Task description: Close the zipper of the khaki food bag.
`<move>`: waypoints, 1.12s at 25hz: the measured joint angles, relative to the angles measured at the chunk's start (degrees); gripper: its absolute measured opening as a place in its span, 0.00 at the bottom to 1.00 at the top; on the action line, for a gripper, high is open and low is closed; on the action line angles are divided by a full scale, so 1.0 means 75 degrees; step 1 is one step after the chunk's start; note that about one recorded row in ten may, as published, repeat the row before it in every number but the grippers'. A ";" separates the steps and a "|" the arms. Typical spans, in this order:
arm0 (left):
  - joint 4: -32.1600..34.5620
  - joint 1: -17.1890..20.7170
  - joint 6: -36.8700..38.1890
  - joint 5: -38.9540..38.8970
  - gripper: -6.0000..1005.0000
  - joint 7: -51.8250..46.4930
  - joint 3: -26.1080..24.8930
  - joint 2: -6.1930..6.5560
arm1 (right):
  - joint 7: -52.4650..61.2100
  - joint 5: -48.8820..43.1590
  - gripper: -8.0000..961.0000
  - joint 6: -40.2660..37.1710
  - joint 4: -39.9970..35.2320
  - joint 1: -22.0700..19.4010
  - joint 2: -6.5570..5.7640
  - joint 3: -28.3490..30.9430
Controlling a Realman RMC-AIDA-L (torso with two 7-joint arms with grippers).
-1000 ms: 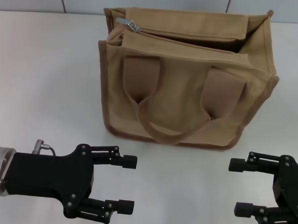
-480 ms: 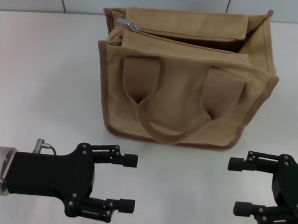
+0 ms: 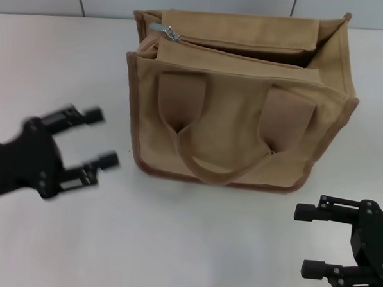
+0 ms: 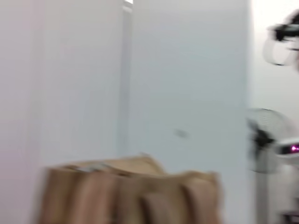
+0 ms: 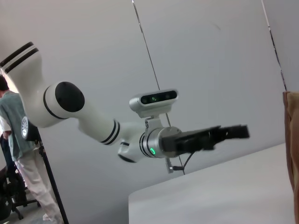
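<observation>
No brand mark, label or legible writing showed on the khaki food bag [image 3: 242, 101], on either arm, or anywhere else in the three views.

The bag stood upright on the white counter [image 3: 54, 65], toward its far side and slightly right of centre in the head view, with one wide handle drooping down the near face. Its top gaped open between the two flaps. The zipper [image 3: 166, 31] sat unclosed, its small silver pull tab lying at the bag's far left corner.

Against the picture from a second earlier, the bag and the pull tab had not shifted. The left gripper [image 3: 97, 137] had changed most: it had left its low spot at the near edge and travelled up and away, and was now raised over the counter just beside the bag's left side, motion-blurred, clear of the fabric. Its jaws were spread apart with nothing between them. The right wrist view showed that same gripper [image 5: 219, 134] side-on, held well above the counter, with a strip of the bag at the picture's edge [image 5: 292, 135].

The right gripper [image 3: 310, 241] had stayed put near the front right of the counter, well apart from the bag, its jaws likewise spread and holding nothing.

The left wrist view was smeared; the bag's tan upper part [image 4: 126, 193] against a pale wall, and a fan and other equipment at the right, could be made out.
</observation>
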 joint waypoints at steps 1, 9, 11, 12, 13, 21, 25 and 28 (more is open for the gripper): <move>-0.0011 0.0044 -0.0124 0.0000 0.79 0.0072 -0.0248 -0.0026 | 0.0000 0.0000 0.82 0.0000 0.0000 0.0000 0.0000 0.0000; -0.0059 0.0110 -0.0648 0.0003 0.78 0.0270 -0.0760 -0.0136 | 0.0000 0.0000 0.82 -0.0009 0.0000 0.0002 0.0000 0.0000; -0.0063 0.0056 -0.0768 0.0003 0.79 0.0291 -0.0762 -0.0162 | 0.0000 0.0000 0.82 -0.0012 0.0000 0.0002 0.0000 0.0000; -0.0063 0.0056 -0.0768 0.0003 0.78 0.0291 -0.0762 -0.0162 | 0.0000 0.0000 0.82 -0.0012 0.0000 0.0002 0.0000 0.0000; -0.0064 0.0013 -0.0866 0.0003 0.78 0.0291 -0.0763 -0.0167 | 0.0000 0.0000 0.82 -0.0013 0.0000 -0.0002 0.0000 0.0000; -0.0065 -0.0370 -0.1605 0.0004 0.78 0.0294 -0.0744 -0.0188 | 0.0000 -0.0001 0.82 -0.0013 0.0000 -0.0032 0.0000 0.0005; -0.0064 -0.0597 -0.2057 0.0003 0.78 0.0295 -0.0709 -0.0198 | 0.0000 -0.0001 0.82 -0.0013 0.0008 -0.0043 0.0000 0.0022; -0.0056 -0.0749 -0.2285 0.0004 0.78 0.0307 -0.0707 -0.0222 | -0.0023 -0.0001 0.82 -0.0013 0.0021 -0.0044 0.0000 0.0035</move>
